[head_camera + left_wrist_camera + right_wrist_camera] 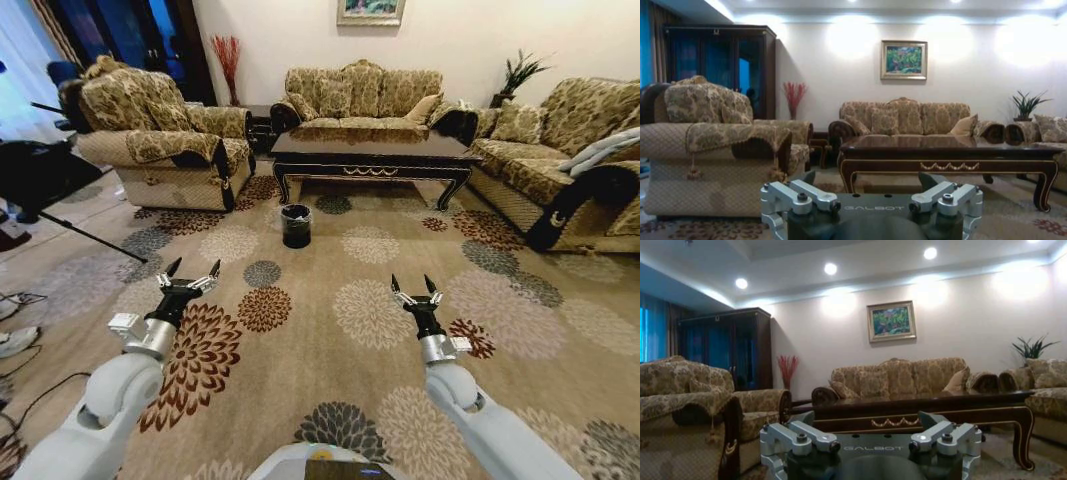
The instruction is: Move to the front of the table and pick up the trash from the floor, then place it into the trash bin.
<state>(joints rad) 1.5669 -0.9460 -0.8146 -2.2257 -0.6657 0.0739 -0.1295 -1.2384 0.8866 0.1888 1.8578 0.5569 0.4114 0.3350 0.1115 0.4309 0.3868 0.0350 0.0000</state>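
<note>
The long dark table (370, 150) with gold scrollwork stands across the room, in front of the back sofa. A small black trash bin (296, 225) sits on the carpet just before the table's left end. The trash is out of view; I cannot pick any out on the flowered carpet. My left gripper (193, 268) and right gripper (412, 284) are held forward above the carpet, both open and holding nothing, well short of the bin. In the wrist views each open gripper (870, 180) (870, 419) faces the table (950, 155) (907, 412).
A patterned armchair (160, 130) stands at the left, a sofa (365, 95) behind the table and another sofa (560, 150) at the right. Dark equipment on a stand (40, 175), cables and a shoe (12, 342) lie at the far left. Open carpet (370, 300) stretches ahead.
</note>
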